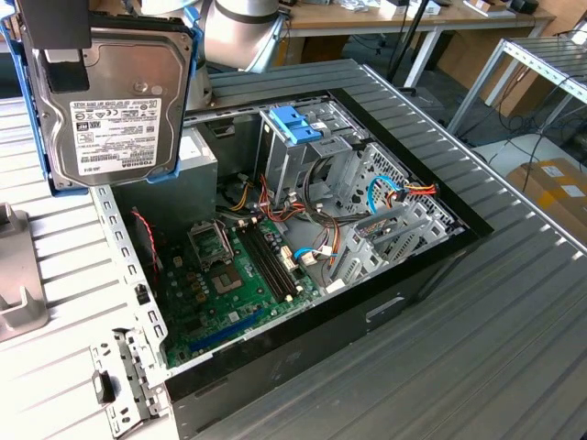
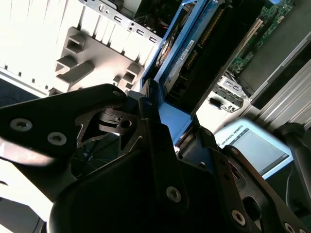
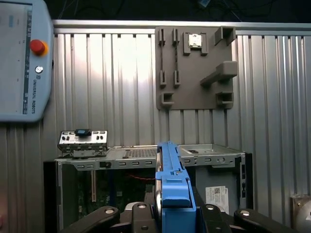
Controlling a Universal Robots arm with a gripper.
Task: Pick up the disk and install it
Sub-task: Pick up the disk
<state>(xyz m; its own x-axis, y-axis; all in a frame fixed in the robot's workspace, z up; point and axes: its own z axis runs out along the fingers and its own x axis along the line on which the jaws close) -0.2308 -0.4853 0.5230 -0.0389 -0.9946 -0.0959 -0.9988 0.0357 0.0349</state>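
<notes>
The disk (image 1: 115, 101), a silver-grey hard drive with a pale label and a blue bracket along its edges, hangs upright in the air at the exterior view's upper left, above the open computer case (image 1: 303, 229). My gripper (image 1: 55, 37) is shut on the disk's upper end. In the second wrist view the black fingers (image 2: 146, 131) clamp the blue bracket, and the disk (image 2: 187, 48) points away toward the case. In the first wrist view the bracket edge of the disk (image 3: 171, 179) rises between the fingers (image 3: 138, 213).
The case lies open on the ribbed metal table (image 1: 514, 330), showing a green motherboard (image 1: 229, 284), cables and a drive cage with a light-blue latch (image 1: 298, 124). A grey power-supply box (image 1: 197, 160) sits below the disk. A grey fixture plate (image 3: 194, 68) and a teach pendant (image 3: 22, 58) lie beyond.
</notes>
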